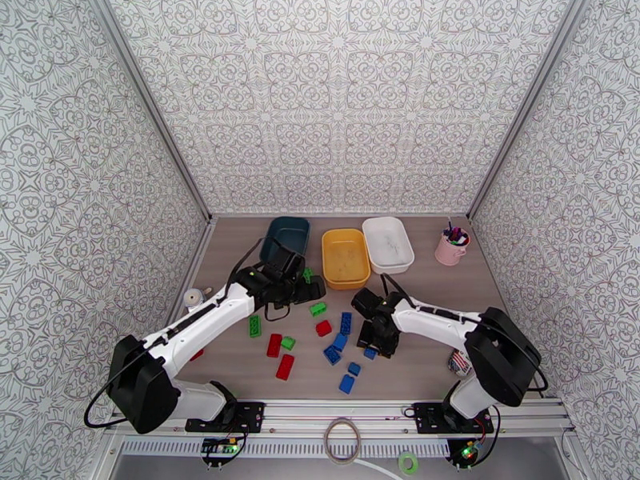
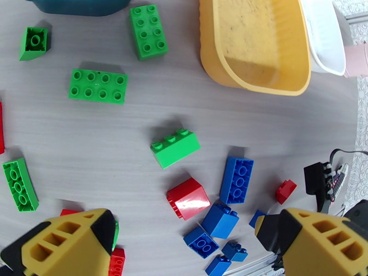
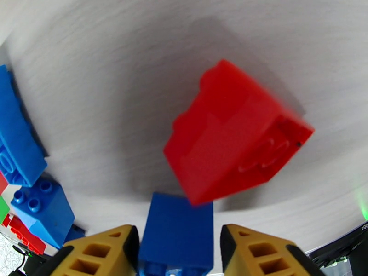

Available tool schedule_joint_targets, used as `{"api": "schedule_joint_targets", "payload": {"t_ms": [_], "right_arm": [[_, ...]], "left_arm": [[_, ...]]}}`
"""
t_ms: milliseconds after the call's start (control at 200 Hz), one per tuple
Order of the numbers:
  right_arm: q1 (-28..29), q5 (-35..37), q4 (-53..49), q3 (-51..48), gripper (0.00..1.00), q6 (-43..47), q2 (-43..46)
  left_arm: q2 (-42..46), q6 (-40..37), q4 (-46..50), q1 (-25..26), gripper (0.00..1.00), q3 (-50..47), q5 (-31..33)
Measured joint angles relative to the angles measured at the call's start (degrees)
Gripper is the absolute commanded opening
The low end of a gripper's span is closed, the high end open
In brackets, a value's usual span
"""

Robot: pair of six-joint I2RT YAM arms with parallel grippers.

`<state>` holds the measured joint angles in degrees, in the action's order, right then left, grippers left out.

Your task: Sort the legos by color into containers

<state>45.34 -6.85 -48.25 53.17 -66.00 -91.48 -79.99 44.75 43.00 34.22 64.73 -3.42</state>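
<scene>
blue brick (image 3: pixel 175 217) sits between right gripper (image 3: pixel 178 238) fingers, red brick (image 3: pixel 234 134) just beyond.

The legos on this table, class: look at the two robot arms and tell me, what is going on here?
Two robot arms are sorting legos by colour into a teal tub, a yellow tub and a white tub. The bricks lie loose on the table, and the yellow tub looks empty. The right gripper has a blue brick between its fingers, beside a red brick; whether it grips it is unclear. The left gripper hangs wide open above the bricks, holding nothing.
</scene>
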Motion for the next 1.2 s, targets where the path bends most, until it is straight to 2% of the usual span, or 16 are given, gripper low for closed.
{"api": "schedule_joint_targets", "payload": {"t_ms": [310,465,625,760,905,1200], "right_arm": [[0.00,0.00,-0.17,0.42,0.29,0.90,-0.11],[0.00,0.31,-1.09,1.03,0.23,1.14,0.33],[-1.07,0.87,-2.62,3.85,0.19,2.01,3.39],[-5.73,0.79,-3.04,6.34,0.19,3.85,6.25],[-13.62,-0.07,-2.80,8.37,0.17,6.19,7.85],[-29.35,-6.75,2.08,15.45,0.15,9.62,4.72]], "left_arm": [[0.07,-0.42,-0.76,-0.92,0.99,-0.09,-1.16],[-0.55,-1.60,-1.22,-0.96,0.94,0.83,-2.99],[-5.27,-2.86,-2.43,-1.01,0.95,5.92,-5.88],[-10.73,-4.13,-3.26,-0.94,0.99,12.55,-8.81],[-18.16,-5.51,-3.80,-0.42,0.99,22.56,-12.41],[-32.87,-5.95,-4.07,1.70,0.99,41.38,-17.31]]}}
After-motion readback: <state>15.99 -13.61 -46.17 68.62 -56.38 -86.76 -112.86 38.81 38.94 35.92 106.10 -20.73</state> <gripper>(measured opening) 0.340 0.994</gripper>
